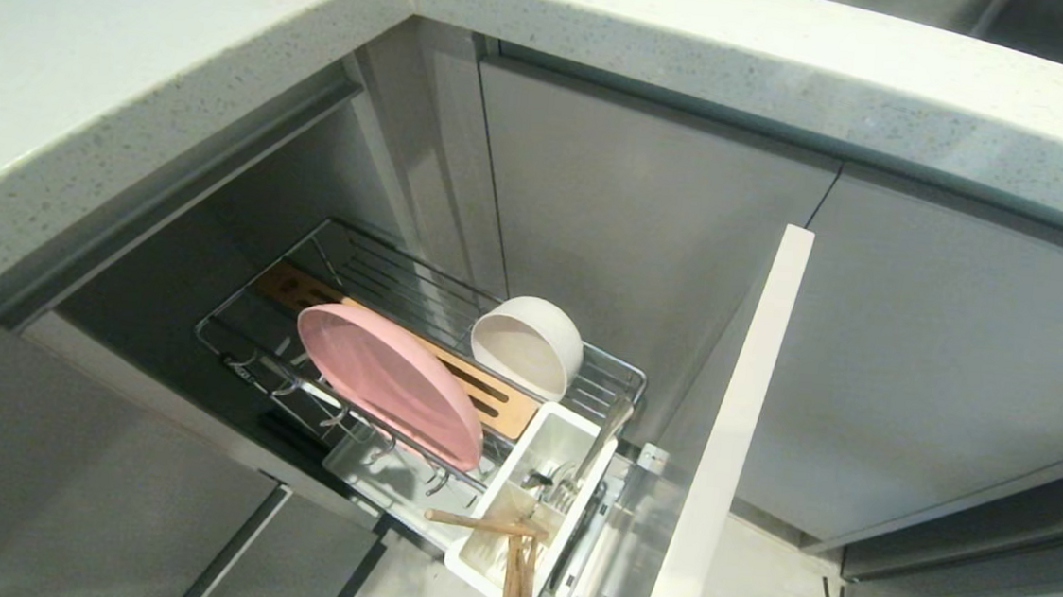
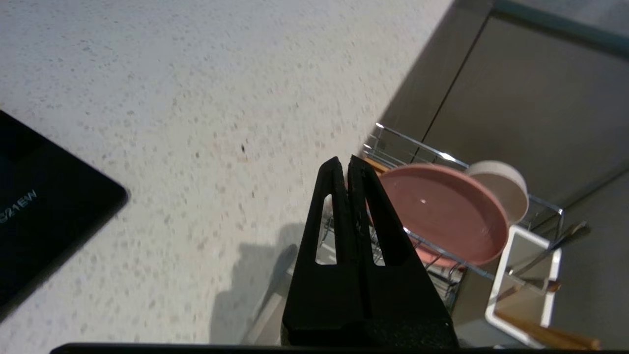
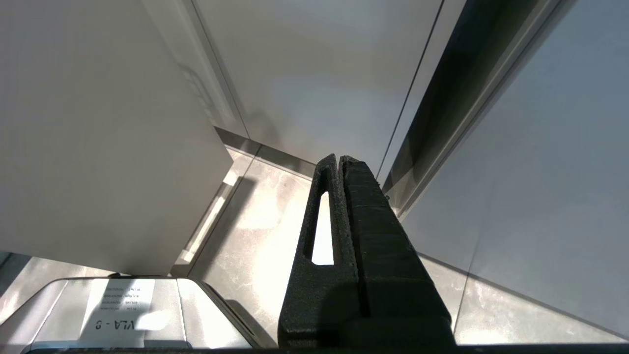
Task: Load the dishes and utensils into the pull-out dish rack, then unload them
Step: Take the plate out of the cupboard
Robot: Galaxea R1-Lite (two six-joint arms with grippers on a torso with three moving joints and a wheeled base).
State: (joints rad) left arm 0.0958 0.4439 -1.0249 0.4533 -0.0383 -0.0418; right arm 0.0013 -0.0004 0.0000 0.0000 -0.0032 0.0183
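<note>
Head view: neither arm in frame. The rack [image 1: 326, 254] is pulled out of the corner cabinet under the speckled counter [image 1: 84, 83], in the lower middle of the frame, with its pale cabinet front [image 1: 728, 447] edge-on to the right.

Pink plate [image 1: 387, 382] stands on edge in the wire prongs, left of centre, leaning against the wooden strip [image 1: 494, 409]. Cream bowl [image 1: 528, 344] sits tipped on its side just behind and to the right of the plate, its opening facing toward the camera. White cutlery tub [image 1: 559, 434] is at the near right corner of the rack. Metal spoon [image 1: 598, 446] stands in the tub, handle up toward the upper right. Chopsticks [image 1: 515, 563] are at the near end of the tub, lower centre of frame; one lies across the tub rim, the others point toward the bottom edge.

Left wrist view: left gripper [image 2: 346, 164] in the lower middle, fingers pressed together, nothing between them. It hangs over the counter edge, with the plate, bowl and tub to its right. A black panel [image 2: 44, 211] lies on the counter at far left.

Right wrist view: right gripper [image 3: 339, 162] fingers together, empty, near grey cabinet doors and floor. A grey part of the robot with a paper label [image 3: 118, 307] is at lower left.
</note>
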